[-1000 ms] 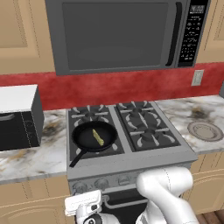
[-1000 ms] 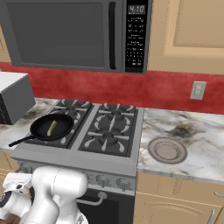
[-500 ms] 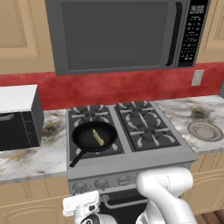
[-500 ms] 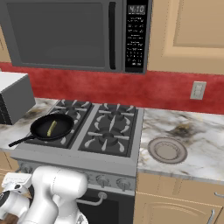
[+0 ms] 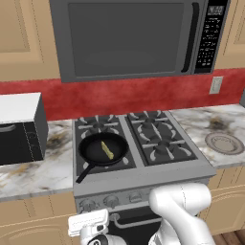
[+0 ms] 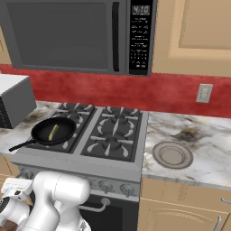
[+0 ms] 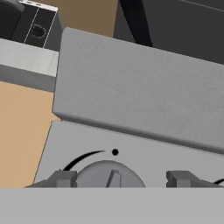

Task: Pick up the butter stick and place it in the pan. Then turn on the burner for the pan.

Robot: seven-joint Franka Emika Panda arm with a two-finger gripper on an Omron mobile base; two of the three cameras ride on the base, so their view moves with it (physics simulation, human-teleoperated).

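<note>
The pale yellow butter stick (image 5: 107,150) (image 6: 53,131) lies inside the black pan (image 5: 92,154) (image 6: 45,136). The pan sits on the front left burner, whose grate (image 5: 125,162) pokes out from under it. The pan's handle points toward the stove's front left corner. My gripper (image 7: 118,180) is low in front of the stove's control panel. A round grey knob (image 7: 98,175) sits between its fingertips (image 7: 65,178). The jaws stand open around the knob, with a gap on the right side. My white hand (image 5: 87,222) (image 6: 16,186) hangs just below the leftmost knob (image 5: 88,206).
More knobs (image 5: 136,196) (image 6: 106,186) line the stove front. A microwave (image 5: 129,38) hangs over the stove. A toaster oven (image 5: 19,129) stands on the left counter. A grey plate (image 5: 224,142) (image 6: 172,154) rests on the right counter. The oven door handle (image 6: 97,206) is below.
The hand has shifted slightly left and down at the leftmost knob. The pan and butter stick have stayed put.
</note>
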